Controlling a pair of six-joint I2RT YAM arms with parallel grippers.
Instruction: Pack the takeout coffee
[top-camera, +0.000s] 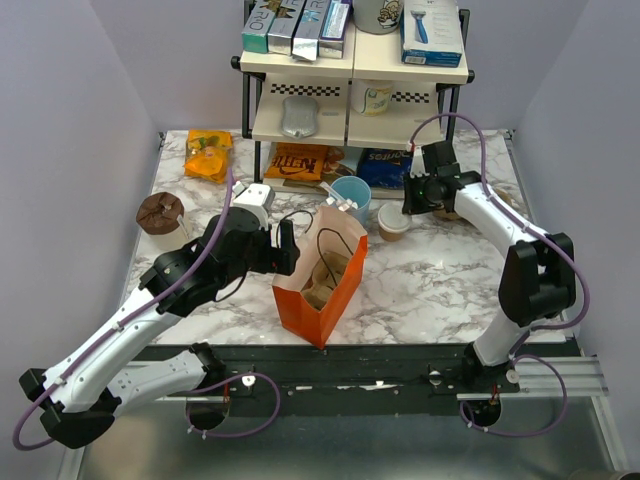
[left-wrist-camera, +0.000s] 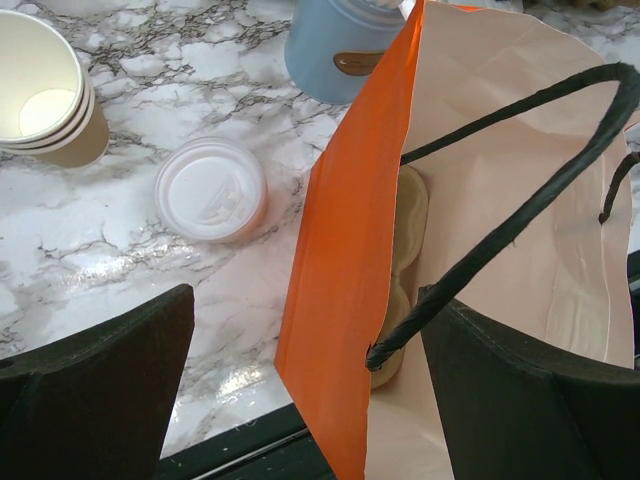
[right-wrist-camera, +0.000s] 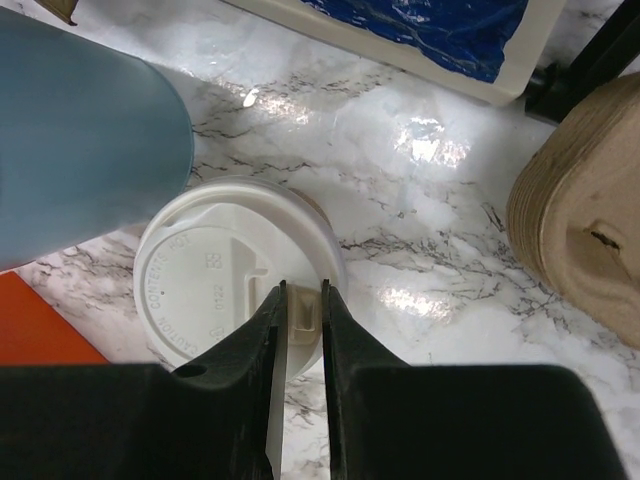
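A blue cup (top-camera: 351, 194) stands before a shelf rack (top-camera: 400, 72) holding boxes (top-camera: 432, 30). An orange snack bag (top-camera: 208, 155) and a brown tub (top-camera: 160, 212) sit far left.

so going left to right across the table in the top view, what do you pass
dark brown pleated round paper thing → orange paper bag with black cord handles → small tan paper cup with round white plastic lid

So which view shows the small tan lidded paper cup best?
Right wrist: the tan paper cup is seen close up, lid embossing visible. Top external shows it small beside the light-blue cup; left wrist doesn't show it.
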